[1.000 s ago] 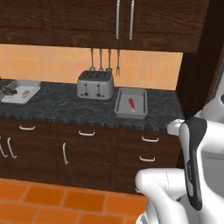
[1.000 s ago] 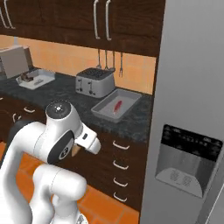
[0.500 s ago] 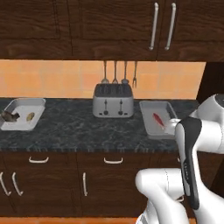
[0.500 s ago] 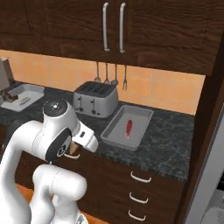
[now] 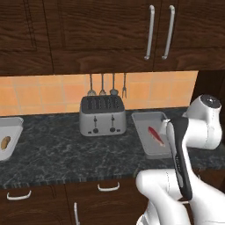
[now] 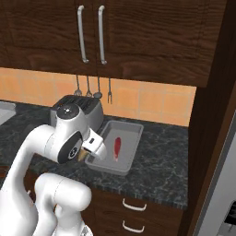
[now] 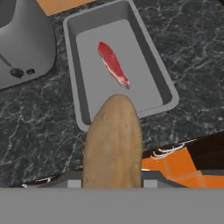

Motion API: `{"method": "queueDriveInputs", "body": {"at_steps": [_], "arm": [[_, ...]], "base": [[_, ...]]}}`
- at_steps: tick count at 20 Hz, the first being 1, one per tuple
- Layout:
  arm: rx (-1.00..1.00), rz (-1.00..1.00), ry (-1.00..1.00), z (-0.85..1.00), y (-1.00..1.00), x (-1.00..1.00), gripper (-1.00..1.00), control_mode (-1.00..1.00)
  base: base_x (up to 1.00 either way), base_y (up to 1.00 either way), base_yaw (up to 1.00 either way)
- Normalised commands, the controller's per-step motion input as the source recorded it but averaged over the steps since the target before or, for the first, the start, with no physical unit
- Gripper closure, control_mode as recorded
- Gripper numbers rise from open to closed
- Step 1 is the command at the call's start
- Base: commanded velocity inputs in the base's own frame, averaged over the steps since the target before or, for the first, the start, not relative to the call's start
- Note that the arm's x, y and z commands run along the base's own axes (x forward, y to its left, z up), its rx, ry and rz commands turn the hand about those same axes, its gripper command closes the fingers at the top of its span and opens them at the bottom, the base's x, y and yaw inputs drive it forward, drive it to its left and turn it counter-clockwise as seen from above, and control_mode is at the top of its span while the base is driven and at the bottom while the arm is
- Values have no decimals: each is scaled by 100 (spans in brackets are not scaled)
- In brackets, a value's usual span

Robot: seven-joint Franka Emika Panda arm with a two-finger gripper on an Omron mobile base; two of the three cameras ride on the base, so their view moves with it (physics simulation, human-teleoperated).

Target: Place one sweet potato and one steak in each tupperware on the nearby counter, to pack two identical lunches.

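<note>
My gripper (image 7: 113, 178) is shut on a tan sweet potato (image 7: 113, 135), which hides the fingertips. It hangs just short of the near rim of a pale grey tupperware (image 7: 146, 85) on the dark counter. A red steak (image 7: 113, 64) lies flat in that tray's middle. From the right base view the sweet potato (image 6: 82, 155) pokes out under the hand at the tupperware's (image 6: 131, 138) near left corner, and the steak (image 6: 116, 148) lies inside. At the far left edge, a second tupperware (image 5: 9, 127) holds another sweet potato (image 5: 5, 143).
A silver toaster (image 5: 102, 115) stands on the counter just left of the near tray (image 5: 145, 125). Utensils (image 5: 107, 85) hang on the orange tiles behind it. Dark cabinets (image 5: 110, 35) hang overhead, and a tall dark panel (image 6: 212, 115) bounds the counter at the right.
The whole picture has shifted, so the base has driven forward toward the counter. The toaster and the tray with the steak now sit in front. My grip on the sweet potato is unchanged.
</note>
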Motion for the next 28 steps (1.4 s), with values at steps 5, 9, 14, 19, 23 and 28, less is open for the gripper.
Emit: {"method": "queueDriveInputs", "body": {"at_steps": [5,9,14,19,23,28], "arm": [[0,-5,22,-54,-1,100,100,-100],[0,0,8,-48,-16,100,100,-100],[0,0,6,-51,-2,79,100,-100],[0,0,0,-64,-19,32,100,-100],[0,0,0,-61,-9,29,100,-100],[0,0,0,-56,0,12,100,-100]], "base": [[0,0,0],[0,0,0],[0,0,0],[0,0,0],[0,0,0],[0,0,0]]}}
